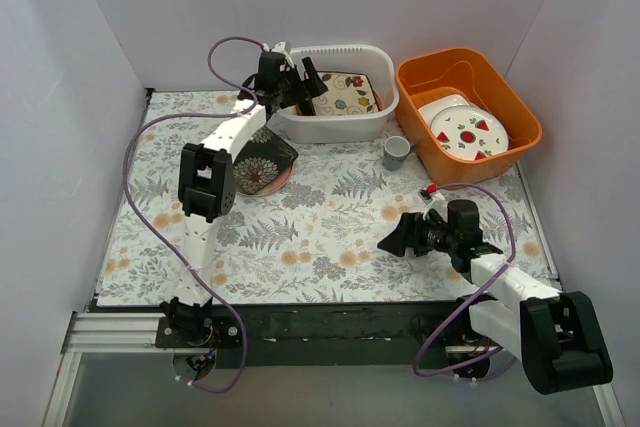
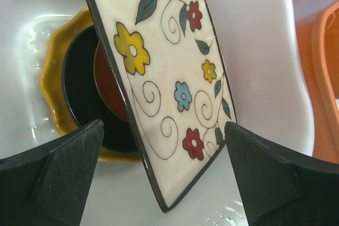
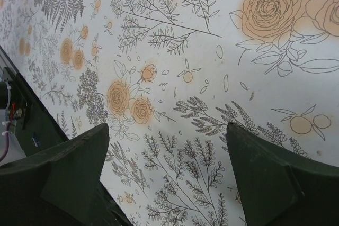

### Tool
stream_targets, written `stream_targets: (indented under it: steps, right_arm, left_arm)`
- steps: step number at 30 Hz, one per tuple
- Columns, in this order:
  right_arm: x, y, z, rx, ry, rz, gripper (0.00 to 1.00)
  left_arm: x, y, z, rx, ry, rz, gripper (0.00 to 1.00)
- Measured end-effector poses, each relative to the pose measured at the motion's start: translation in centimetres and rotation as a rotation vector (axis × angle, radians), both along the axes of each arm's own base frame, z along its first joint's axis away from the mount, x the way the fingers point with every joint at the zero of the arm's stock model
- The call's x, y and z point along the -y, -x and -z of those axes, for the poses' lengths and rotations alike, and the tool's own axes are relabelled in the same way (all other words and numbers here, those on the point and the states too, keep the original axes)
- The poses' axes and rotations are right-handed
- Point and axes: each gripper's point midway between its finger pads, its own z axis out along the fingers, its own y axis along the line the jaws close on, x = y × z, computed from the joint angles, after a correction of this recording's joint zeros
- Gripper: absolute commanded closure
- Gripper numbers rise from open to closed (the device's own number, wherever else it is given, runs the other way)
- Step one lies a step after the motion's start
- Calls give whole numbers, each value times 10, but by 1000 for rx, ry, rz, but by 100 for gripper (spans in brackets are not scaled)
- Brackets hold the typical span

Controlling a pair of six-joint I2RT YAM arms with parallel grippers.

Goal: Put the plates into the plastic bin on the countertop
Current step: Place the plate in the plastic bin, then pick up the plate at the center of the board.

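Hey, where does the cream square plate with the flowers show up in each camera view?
Top external: the cream floral plate sits inside the plastic bin, upper middle of the picture.
Left wrist: it fills the centre, tilted over the round plates in the bin.
Right wrist: not in it; only the countertop shows.
Shared landmark: the bin's white wall, seen in the top and left wrist views.
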Motion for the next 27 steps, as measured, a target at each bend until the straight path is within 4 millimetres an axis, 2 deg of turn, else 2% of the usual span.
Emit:
stream_targets:
  steps: [5,14,23,27]
  right_arm:
    - [2,3,0,-8,9,9,2]
    - [3,4,0,-14,15,14,2]
    - [2,5,0,-22,8,5,2]
    - [-4,2,0,-43,8,-17,2]
  left_arm:
    - [-1,14,-22,31,-22,-8,2]
    - [-37,33,-51,42,-58,-75,2]
    - [-53,62,-91,104,-63,-93,2]
    - [-62,80,-97,102,-63,-104,2]
